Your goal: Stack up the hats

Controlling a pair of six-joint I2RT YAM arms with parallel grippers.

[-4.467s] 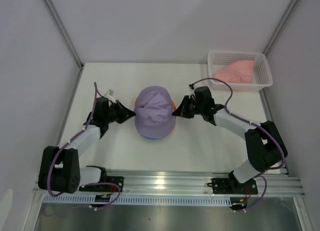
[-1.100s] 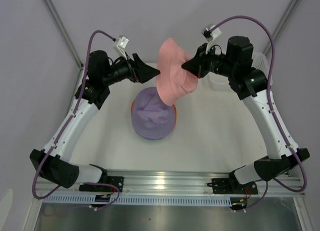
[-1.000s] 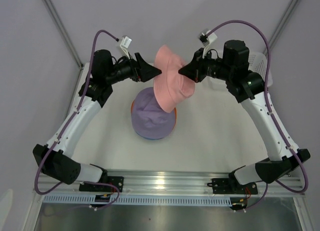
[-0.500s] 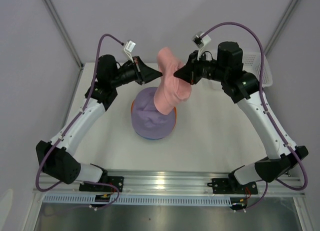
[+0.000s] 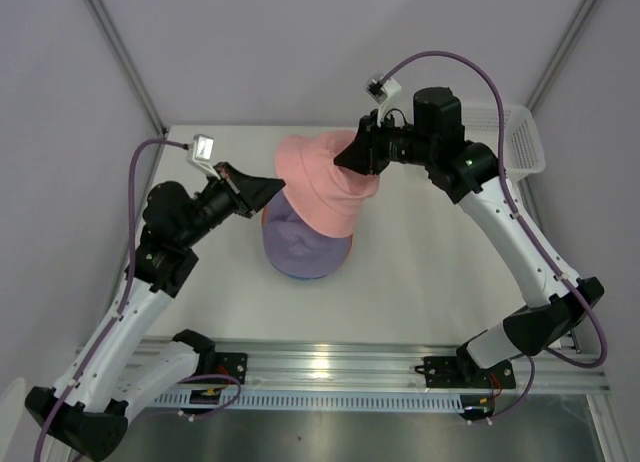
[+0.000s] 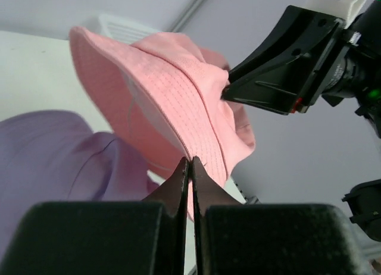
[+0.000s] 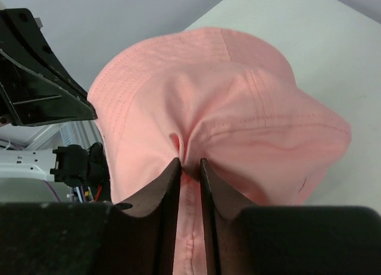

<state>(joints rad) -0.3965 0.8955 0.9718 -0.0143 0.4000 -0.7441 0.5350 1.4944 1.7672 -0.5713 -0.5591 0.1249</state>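
The pink bucket hat hangs in the air between my two claws, crown up and tipped, its floppy brim pulled out sideways. Rows of stitching run round the brim, and the fabric creases where I pinch it. From above it covers the far part of the lavender hat, which sits crown up on the white worktop. I cannot tell whether the pink brim touches the lavender crown. Under the lavender hat a sliver of the orange hat shows at the left rim and a thin edge of the blue hat at the near rim.

My left claw is clamped on the pink brim's edge, the two black fingers pressed nearly together with only the cloth between them. My right claw is clamped on a gathered fold of pink fabric on the opposite side, its fingers a narrow gap apart with the cloth bunched in it. A small red mark on the right claw's side is too small to read.

My left arm rises from its base at the near left, and its claw points right at the hat. My right arm arches high from the near right, wrist above the far worktop, claw pointing left and downward. The white mesh basket stands at the far right corner, behind my right arm.
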